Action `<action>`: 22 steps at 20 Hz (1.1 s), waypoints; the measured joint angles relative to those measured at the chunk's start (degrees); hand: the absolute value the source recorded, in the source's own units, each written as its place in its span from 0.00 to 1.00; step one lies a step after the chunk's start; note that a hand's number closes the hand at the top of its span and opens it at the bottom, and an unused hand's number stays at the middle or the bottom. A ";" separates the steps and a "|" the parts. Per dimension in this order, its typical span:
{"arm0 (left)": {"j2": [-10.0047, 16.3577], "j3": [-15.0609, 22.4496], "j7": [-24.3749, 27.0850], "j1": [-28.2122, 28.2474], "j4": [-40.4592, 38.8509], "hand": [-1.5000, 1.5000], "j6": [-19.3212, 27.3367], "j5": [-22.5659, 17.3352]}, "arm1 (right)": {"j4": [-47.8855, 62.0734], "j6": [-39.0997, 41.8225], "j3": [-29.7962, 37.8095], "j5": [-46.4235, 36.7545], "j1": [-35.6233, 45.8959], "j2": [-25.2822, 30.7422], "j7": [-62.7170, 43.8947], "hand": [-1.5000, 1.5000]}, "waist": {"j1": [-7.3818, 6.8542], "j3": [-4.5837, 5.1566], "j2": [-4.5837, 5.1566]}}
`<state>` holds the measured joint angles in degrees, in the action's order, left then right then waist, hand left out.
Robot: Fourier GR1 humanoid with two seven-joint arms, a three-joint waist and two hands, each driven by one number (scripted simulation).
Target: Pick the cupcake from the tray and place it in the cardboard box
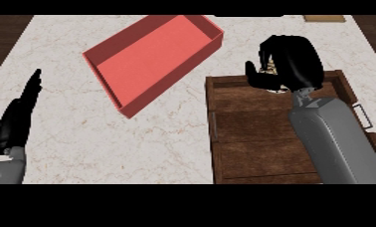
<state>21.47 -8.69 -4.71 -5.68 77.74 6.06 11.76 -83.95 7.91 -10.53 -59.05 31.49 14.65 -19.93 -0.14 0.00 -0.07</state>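
Curling round the cupcake, which is showing only as pale slivers between the fingers, the right hand is gripping it at the far end of the wooden tray. The red box is lying just left of the tray; the left hand is resting open at the worktop's left edge.

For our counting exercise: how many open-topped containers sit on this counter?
2. The red box lies slantwise at the counter's upper middle; the wooden tray sits at lower right, under the right hand curled round the cupcake. The forearm hides part of the tray.
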 measured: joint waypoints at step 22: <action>-1.60 0.33 1.82 -2.42 -2.54 0.50 -0.28 2.27 | 26.90 -11.75 4.77 12.15 33.94 -14.20 -2.88 1.00 | -2.26 0.05 0.60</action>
<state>19.87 -8.35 -2.89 -8.11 75.20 5.77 14.04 -57.05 -3.83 -5.76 -46.90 65.42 0.45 -22.81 -2.40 0.05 0.53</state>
